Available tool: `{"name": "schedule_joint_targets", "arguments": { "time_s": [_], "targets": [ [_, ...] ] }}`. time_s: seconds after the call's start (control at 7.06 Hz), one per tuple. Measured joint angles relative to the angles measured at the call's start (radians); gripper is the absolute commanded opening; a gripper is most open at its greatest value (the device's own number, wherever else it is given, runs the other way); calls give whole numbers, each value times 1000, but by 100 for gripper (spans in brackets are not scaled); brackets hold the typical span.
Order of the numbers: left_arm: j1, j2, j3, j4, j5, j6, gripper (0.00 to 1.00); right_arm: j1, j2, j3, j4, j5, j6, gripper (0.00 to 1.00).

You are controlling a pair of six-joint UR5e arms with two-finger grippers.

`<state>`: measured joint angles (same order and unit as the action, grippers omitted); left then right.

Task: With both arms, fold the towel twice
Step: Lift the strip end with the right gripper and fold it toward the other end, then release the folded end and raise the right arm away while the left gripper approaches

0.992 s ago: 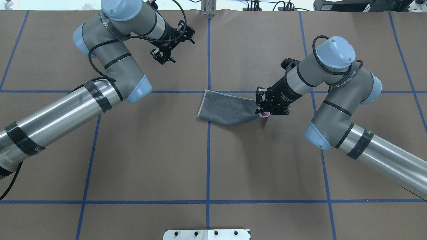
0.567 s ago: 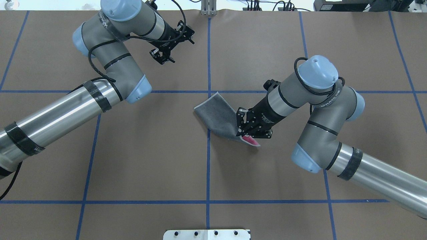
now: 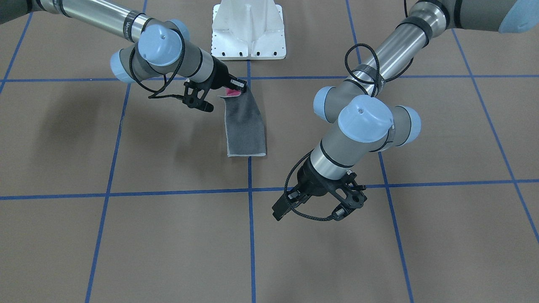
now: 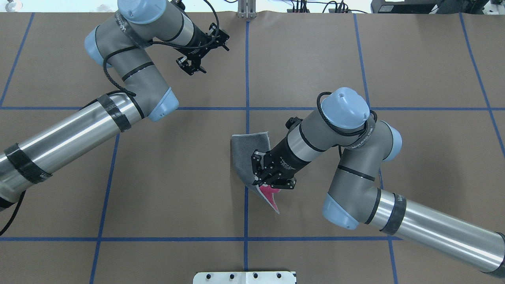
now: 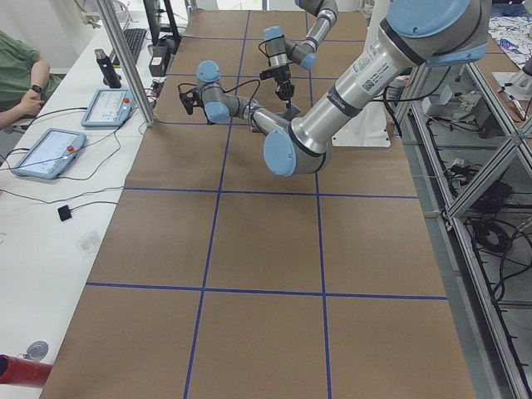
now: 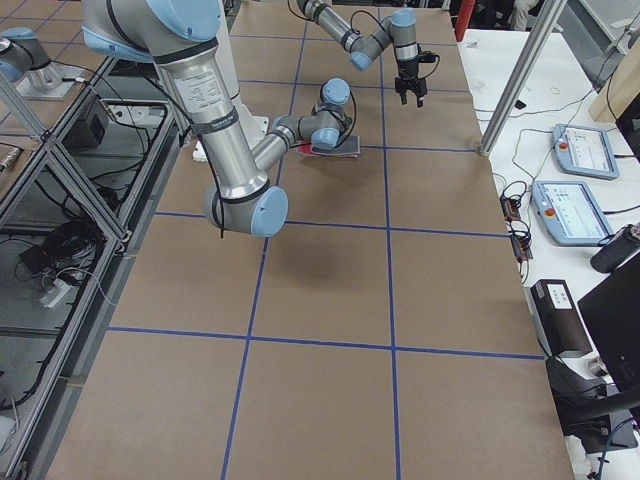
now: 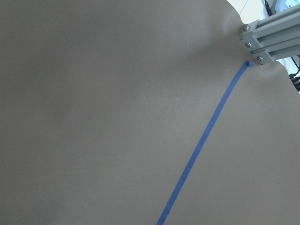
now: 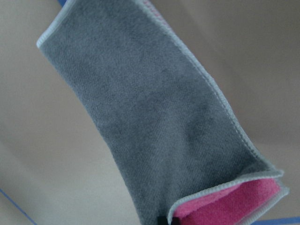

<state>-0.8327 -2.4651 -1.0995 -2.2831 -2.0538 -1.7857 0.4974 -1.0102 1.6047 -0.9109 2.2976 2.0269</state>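
Towel (image 4: 245, 156), folded into a strip with the dark grey face outward and pink showing at its open end, lies across the centre tape line (image 4: 246, 71). Right gripper (image 4: 263, 184), just beside that line on the robot's right, pinches the pink-lined end and holds it raised. Left gripper (image 4: 192, 66), on the line's other side and well apart from the towel, hangs with fingers spread over the brown table (image 4: 315, 59).
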Motion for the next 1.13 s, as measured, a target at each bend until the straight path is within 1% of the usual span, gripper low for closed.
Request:
{"name": "schedule_joint_targets", "arguments": {
  "time_s": [0.28, 0.43, 0.71, 0.85, 1.13],
  "targets": [
    [-2, 0, -1, -1, -1, 0, 99, -10, 11, 1, 2, -25, 7, 100],
    [-1, 1, -2, -1, -2, 0, 99, 7, 12, 5, 4, -27, 4, 100],
    [0, 1, -10, -2, -10, 1, 99, 76, 10, 19, 6, -19, -4, 100],
    [-2, 2, -19, -2, -32, 2, 99, 112, 10, 22, 6, -16, -17, 100],
    [-9, 51, -87, -1, -78, 4, 99, 194, 10, 23, 3, -14, -79, 100]
  ]
}}
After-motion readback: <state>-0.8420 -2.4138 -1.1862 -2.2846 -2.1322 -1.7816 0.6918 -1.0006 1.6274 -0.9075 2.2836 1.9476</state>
